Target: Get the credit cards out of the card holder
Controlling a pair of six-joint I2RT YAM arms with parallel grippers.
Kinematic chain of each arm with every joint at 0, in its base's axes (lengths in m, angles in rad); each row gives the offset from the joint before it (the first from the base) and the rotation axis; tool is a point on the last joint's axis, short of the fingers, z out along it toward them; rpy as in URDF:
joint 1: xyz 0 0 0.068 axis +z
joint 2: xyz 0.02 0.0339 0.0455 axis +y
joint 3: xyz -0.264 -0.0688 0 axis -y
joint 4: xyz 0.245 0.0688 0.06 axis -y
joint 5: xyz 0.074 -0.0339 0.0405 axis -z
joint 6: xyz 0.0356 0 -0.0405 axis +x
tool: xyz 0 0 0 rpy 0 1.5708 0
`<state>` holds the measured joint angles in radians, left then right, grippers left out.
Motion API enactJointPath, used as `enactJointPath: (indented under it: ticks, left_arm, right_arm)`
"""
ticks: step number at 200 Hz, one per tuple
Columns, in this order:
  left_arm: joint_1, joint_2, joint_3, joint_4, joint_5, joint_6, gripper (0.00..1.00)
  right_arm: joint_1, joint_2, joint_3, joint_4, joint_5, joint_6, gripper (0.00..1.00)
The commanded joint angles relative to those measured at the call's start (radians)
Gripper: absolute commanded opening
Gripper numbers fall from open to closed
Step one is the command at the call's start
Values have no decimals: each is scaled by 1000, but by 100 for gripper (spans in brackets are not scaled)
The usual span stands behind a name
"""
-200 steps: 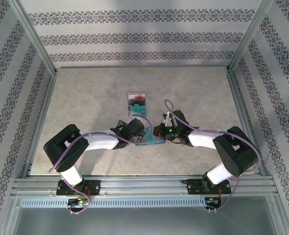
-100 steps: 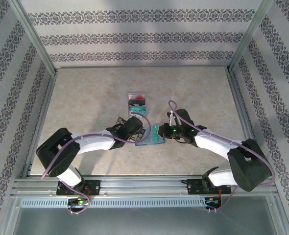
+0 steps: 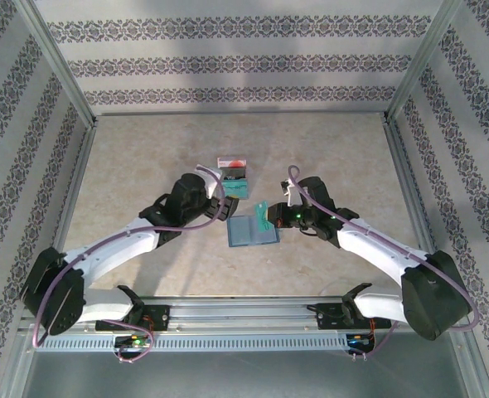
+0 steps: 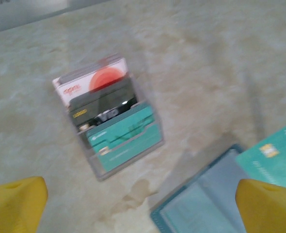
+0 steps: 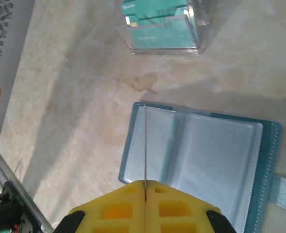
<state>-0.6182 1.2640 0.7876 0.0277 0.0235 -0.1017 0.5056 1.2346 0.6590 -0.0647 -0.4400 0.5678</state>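
The wallet is lying open and flat on the table, about midway between the left and right edges and a little toward the near edge. Its clear pockets are facing up.

The right pincer is hanging over the wallet's far right corner, clenched on a teal card. In the right wrist view this card is showing edge-on as a thin line running out of the shut pincer, over one panel of the wallet. Whether the card is touching the wallet I cannot tell.

Just beyond the wallet, toward the far edge, a clear box is standing. In the left wrist view it is holding a red-and-white card at the back, a dark card before it and teal cards in front.

The left pincer is hovering released beside the box's near left corner, gripping nothing. Its yellow fingertips are standing wide apart at the bottom corners of the left wrist view.
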Motion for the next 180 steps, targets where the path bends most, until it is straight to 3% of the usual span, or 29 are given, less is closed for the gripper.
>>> enactJointPath:
  ticks: [1, 52, 99, 152, 180]
  left_arm:
    - [41, -35, -6, -21, 265, -4, 99]
    - [56, 23, 30, -53, 534, 6, 94]
    - [81, 80, 33, -3, 702, -10, 88]
    - [116, 137, 33, 95, 928, -94, 71]
    - [119, 144, 24, 143, 993, -131, 55]
  right_arm:
    - [-6, -30, 32, -13, -92, -58, 0]
    - [2, -18, 52, 29, -255, -73, 1]
    - [8, -14, 62, 51, -353, -105, 0]
    - [5, -11, 48, 143, -441, -90, 0]
    - [2, -20, 40, 192, -465, -84, 0]
